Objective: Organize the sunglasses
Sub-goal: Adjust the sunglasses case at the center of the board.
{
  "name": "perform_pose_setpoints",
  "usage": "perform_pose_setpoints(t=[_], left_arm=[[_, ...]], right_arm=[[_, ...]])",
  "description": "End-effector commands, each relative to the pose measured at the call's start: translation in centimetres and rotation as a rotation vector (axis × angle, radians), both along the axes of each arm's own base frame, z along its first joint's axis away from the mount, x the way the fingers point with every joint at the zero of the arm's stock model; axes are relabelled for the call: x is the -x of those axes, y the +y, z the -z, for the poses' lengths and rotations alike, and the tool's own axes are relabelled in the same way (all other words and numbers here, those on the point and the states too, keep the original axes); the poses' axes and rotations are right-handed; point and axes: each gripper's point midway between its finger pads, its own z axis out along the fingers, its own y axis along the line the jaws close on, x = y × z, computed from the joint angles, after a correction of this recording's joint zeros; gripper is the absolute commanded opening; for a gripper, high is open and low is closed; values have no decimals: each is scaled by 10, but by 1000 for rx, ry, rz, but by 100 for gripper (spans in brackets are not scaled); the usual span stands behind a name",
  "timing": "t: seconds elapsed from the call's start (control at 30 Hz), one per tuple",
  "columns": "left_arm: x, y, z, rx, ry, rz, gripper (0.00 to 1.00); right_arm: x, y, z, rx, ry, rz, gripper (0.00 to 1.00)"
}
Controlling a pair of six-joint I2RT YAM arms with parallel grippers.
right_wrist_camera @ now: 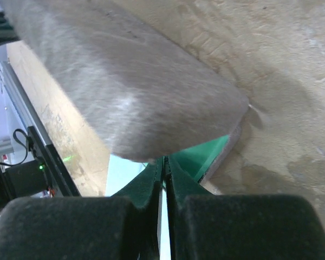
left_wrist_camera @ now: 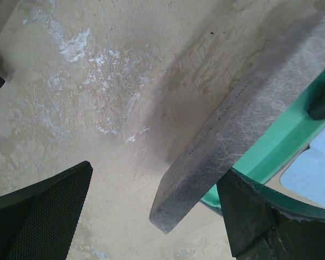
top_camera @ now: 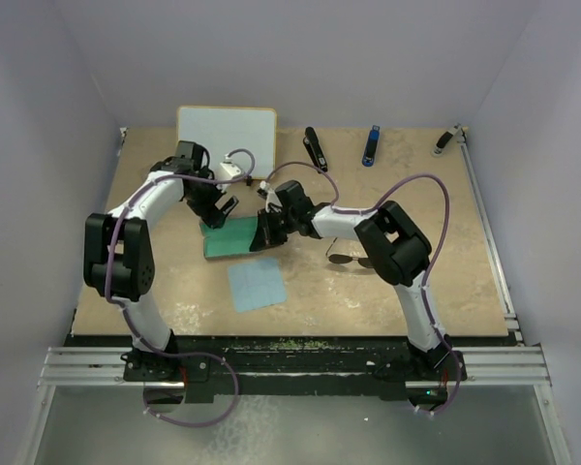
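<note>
From the top view, a grey case (top_camera: 230, 238) lies open on the desk (top_camera: 445, 252), its green lining facing up. The left end effector (top_camera: 216, 205) sits at the far edge of the case. The right end effector (top_camera: 268, 232) is at the case's right edge. The sunglasses (top_camera: 343, 259) lie flat on the desk well to the right of the case, partly hidden under the right arm, and neither end effector touches them. A light-blue cloth (top_camera: 257, 284) lies just nearer the arm bases than the case. A white board (top_camera: 227, 133) rests beyond the case by the back wall.

In the left wrist view, the left end effector (left_wrist_camera: 156, 174) is spread wide. The case's (left_wrist_camera: 244, 124) grey lid stands tilted between its fingers (left_wrist_camera: 43, 214). One finger is well clear of the lid's outer face, and the other is on the green inner side. The cloth (left_wrist_camera: 317, 173) shows past the case's green rim.

In the right wrist view, the right end effector (right_wrist_camera: 163, 165) has its fingers (right_wrist_camera: 70, 227) pressed together with only a slit between them. They pinch a thin green-lined edge of the case (right_wrist_camera: 124, 92), whose grey lid fills the upper picture. The sunglasses do not appear in either wrist view.
</note>
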Motion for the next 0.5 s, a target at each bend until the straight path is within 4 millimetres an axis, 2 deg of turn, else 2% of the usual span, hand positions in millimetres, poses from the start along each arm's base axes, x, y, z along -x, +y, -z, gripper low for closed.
perform_pose_setpoints(t=[0.0,0.27,0.37,0.47], left_arm=[[-11,1,-2,-41,-11,29,98],[-10,-15,14,-31,17,110,96],[-8,-20,16,-25,33,137,86],[-6,-24,14,-18,37,151,66]], right_arm=[[7,4,-29,-45,-15,-37,6],[1,2,-22,-24,-6,-24,4],[-3,-3,-24,-22,-7,-13,4],[-5,-7,-27,-22,-14,-8,4]])
